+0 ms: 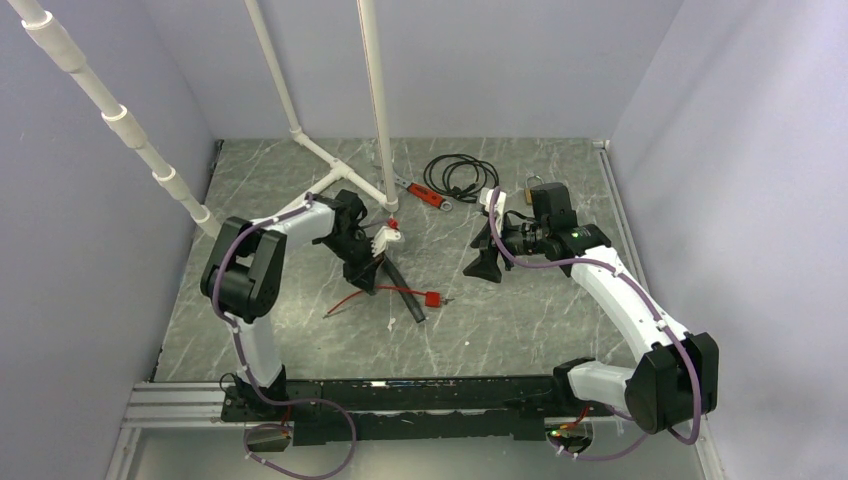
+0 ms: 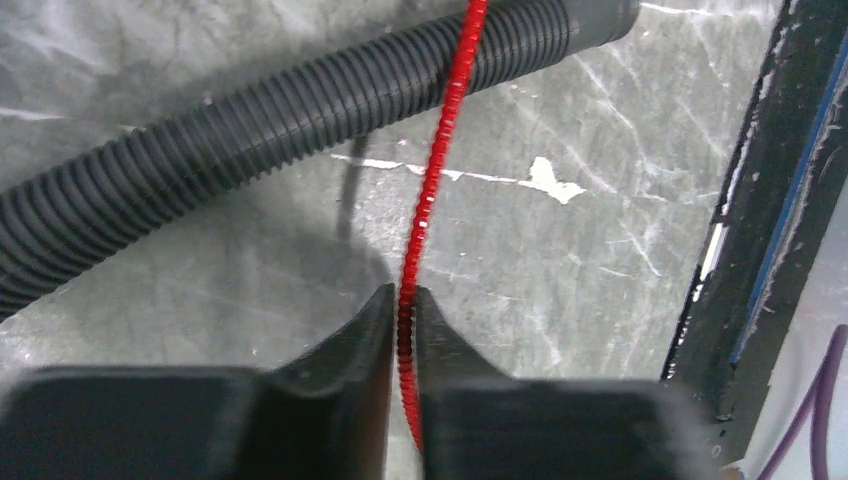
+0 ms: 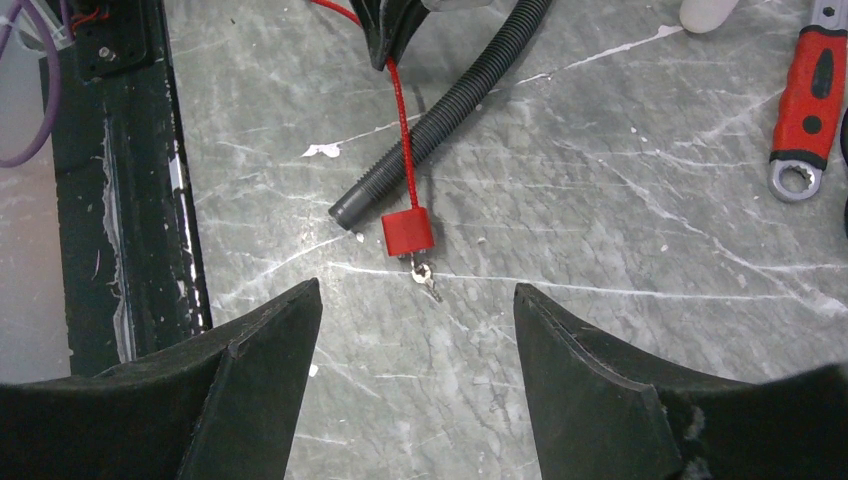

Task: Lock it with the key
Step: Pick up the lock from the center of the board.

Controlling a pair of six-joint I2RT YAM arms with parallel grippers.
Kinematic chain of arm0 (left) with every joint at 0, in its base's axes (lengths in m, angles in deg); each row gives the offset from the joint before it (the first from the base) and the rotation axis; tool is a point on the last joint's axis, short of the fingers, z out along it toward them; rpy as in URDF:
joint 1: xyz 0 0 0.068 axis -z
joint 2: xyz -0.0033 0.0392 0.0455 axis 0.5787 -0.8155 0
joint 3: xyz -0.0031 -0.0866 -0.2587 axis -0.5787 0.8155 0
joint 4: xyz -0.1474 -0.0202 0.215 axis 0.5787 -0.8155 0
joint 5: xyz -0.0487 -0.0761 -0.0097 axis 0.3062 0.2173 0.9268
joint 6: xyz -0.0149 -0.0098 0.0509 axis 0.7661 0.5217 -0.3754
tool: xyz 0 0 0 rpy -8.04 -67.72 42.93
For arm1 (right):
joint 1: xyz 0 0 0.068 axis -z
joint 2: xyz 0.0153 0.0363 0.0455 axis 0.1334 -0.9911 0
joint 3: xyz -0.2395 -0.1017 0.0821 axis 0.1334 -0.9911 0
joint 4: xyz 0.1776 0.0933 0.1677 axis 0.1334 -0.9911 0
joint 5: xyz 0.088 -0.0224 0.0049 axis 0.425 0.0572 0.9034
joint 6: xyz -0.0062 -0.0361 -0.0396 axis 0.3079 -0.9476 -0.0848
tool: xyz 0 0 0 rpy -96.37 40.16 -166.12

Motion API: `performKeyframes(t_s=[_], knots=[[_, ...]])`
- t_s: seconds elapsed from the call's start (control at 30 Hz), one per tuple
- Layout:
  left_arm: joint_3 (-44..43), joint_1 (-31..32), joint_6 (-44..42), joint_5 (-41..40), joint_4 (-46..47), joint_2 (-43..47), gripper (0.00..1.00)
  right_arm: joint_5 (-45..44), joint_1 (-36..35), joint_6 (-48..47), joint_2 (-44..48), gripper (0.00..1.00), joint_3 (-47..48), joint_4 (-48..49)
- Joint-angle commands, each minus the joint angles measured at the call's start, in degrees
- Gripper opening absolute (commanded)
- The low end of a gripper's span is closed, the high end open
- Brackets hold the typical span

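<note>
Padlock (image 3: 407, 232), red, lies on the grey table (image 3: 600, 350) mid-frame in the right wrist view. Key (image 3: 425, 277) protrudes from its near side; it is small and its detail is hard to read. Right gripper (image 3: 415, 295) at bottom of frame, fingers wide apart, holding nothing. Left gripper (image 2: 402, 300) pinched tight on the red cable (image 2: 432, 170), which vanishes between its fingers. Black ribbed hose (image 2: 250, 130) beyond, cut off at left edge. Red-handled wrench (image 3: 808, 90) upper right, partly out of frame.
</note>
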Motion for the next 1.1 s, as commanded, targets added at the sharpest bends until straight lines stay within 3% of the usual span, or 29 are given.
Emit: performKeyframes(t_s=[0.0,0.33,0.63,1.07], knots=[[-3.27,0.76,0.45,2.34,-1.73,5.75,0.00,0.67,0.64,1.73,0.34,0.73,-0.67,2.32],[-12.56,2.46,1.91,4.78,-6.34,17.91,0.00,3.08,0.70,5.74,-0.53,0.74,-1.63,6.52],[-23.37,2.94,-10.86,11.03,-10.98,24.78,0.00,8.58,0.73,4.39,0.36,0.76,-0.76,7.96],[-23.71,7.81,-14.52,12.19,-3.29,30.80,0.00,14.64,-2.91,-0.13,2.10,0.77,2.11,4.02]])
